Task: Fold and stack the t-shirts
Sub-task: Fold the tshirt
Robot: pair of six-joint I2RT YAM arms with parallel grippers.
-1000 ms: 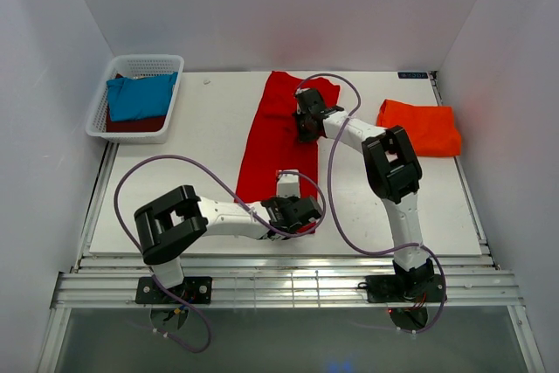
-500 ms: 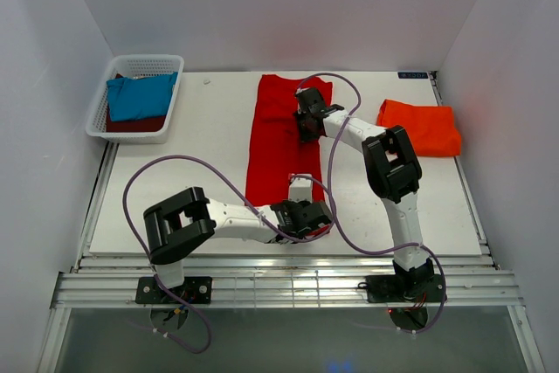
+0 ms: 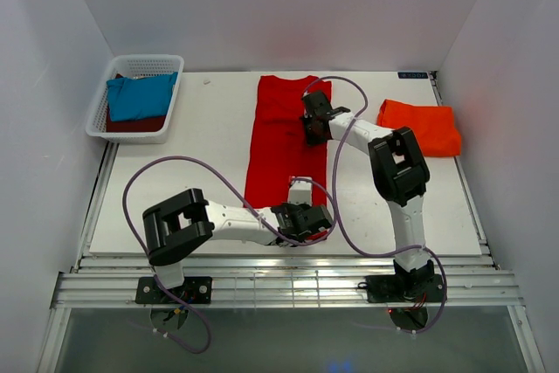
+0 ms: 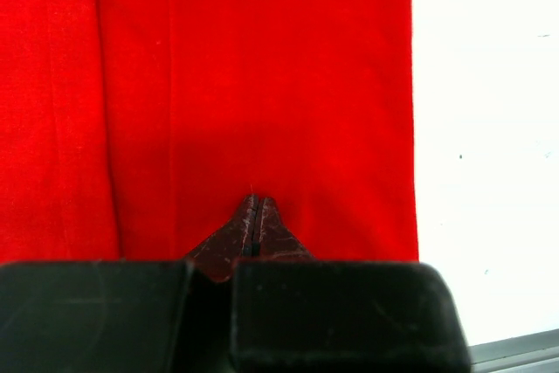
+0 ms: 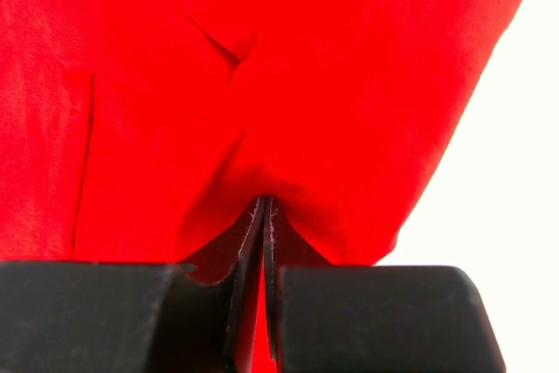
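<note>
Stretching the red t-shirt lengthwise down the table, pulled straighter than 1 second ago, likely ready to fold. Clamped at the near hem in the left gripper, at the far right edge in the right gripper. Soft, matte, lightly creased cloth; orange t-shirt folded far right.

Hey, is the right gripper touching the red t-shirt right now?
Touching. In the right wrist view the right gripper's shut tips pinch the red t-shirt, whose cloth puckers into folds around them.
</note>
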